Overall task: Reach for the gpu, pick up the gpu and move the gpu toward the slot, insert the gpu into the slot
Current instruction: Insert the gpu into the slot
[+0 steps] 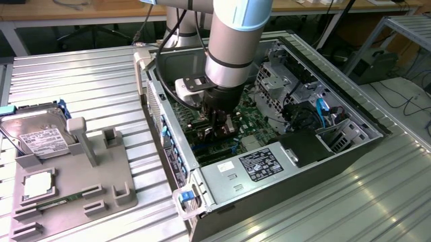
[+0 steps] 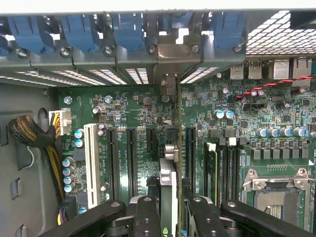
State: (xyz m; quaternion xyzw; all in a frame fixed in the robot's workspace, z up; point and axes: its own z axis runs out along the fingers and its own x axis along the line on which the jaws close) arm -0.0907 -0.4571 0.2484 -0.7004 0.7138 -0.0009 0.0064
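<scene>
My gripper (image 1: 222, 126) reaches down into the open computer case (image 1: 350, 108), low over the green motherboard (image 2: 133, 106). In the wrist view the gripper (image 2: 171, 202) is shut on the gpu (image 2: 168, 175). The card is seen edge-on between the two black fingers (image 2: 148, 212) and stands upright. Its far end runs toward the silver bracket (image 2: 170, 54) at the case's rear wall. The card stands in line with the long parallel slots on the board. The slot itself is hidden under the card.
Black connector strips (image 2: 131, 158) and a white one (image 2: 91, 163) flank the card. A memory stick (image 2: 211, 168) and the CPU socket (image 2: 276, 197) lie beside them. Blue latches (image 2: 79, 29) line the rear wall. Outside the case, a grey fixture (image 1: 74, 176) holds a hard drive (image 1: 37, 136).
</scene>
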